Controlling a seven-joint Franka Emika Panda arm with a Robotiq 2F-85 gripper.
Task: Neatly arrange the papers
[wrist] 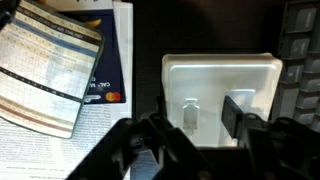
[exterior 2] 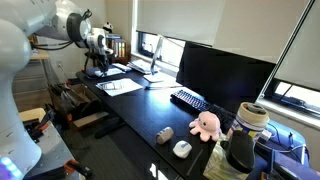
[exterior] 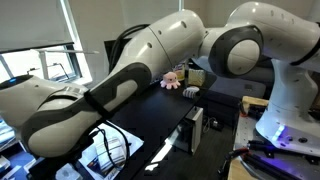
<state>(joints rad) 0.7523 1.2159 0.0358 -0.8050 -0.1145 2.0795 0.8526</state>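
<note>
where the dark desk [exterior 2: 150, 108] runs along the windows, the white arm [exterior 2: 72, 25] reaches over one end. the papers [exterior 2: 120, 87] lie there in a loose stack, a printed booklet [wrist: 50, 70] askew on top, just beside the white lamp base [wrist: 220, 90]. beside these the pincer [wrist: 205, 140] hangs, jaws about half open.

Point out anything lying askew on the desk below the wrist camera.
In the wrist view the printed booklet lies rotated across the white sheets, its edges slanting against theirs, so the stack looks untidy.
</note>
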